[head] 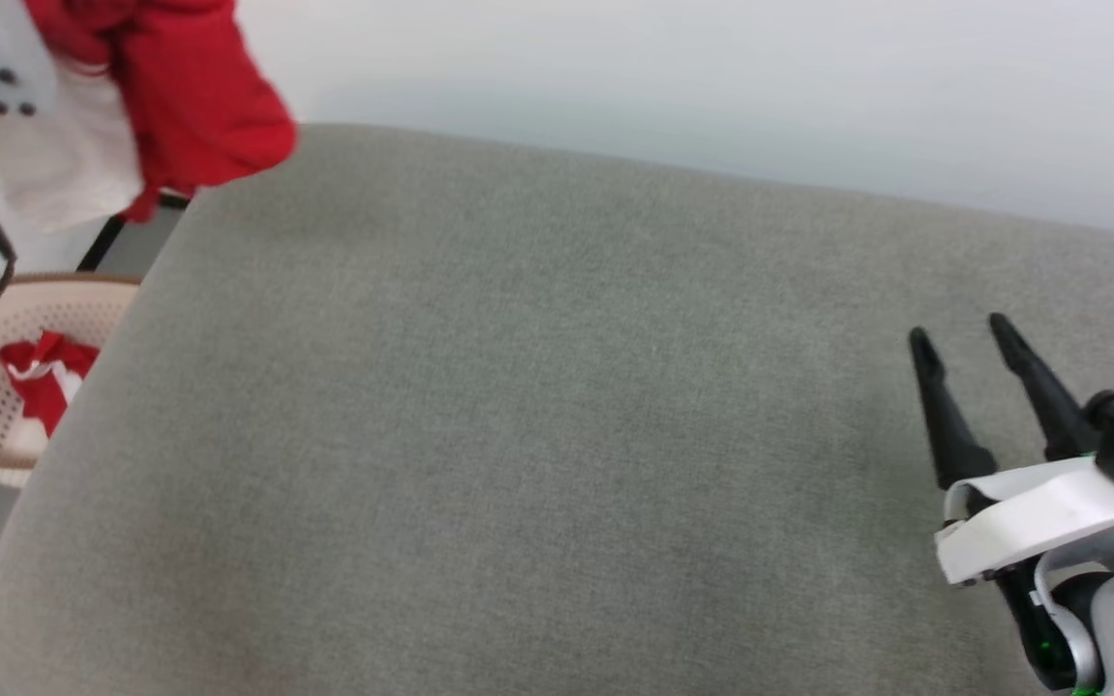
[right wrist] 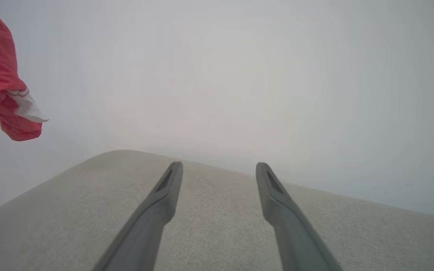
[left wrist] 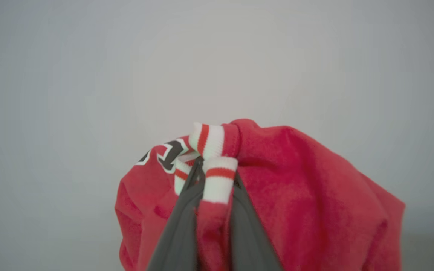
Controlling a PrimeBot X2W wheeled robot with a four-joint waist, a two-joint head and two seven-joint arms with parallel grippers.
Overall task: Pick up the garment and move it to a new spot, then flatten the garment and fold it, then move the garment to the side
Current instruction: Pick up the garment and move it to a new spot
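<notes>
Your grey padded surface point(head: 538, 435) spreads below; the garment point(head: 194, 106) hangs bunched near its far left corner, and should handle soft, light, floppy. Your left gripper point(left wrist: 217, 173) pinches its striped trim point(left wrist: 213, 139), likely the firmest hold. Your right gripper point(head: 958, 330) hovers spread wide, holding nothing.

Home-like: upholstered cushion point(head: 557, 435), perforated laundry basket point(head: 98, 314).

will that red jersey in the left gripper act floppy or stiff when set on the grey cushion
Probably very floppy: the jersey hangs in a bunched, drooping lump from the left gripper, pinched at its striped trim. It seems light, since that narrow pinch carries it all. It will likely land crumpled on the grey cushion.
</notes>
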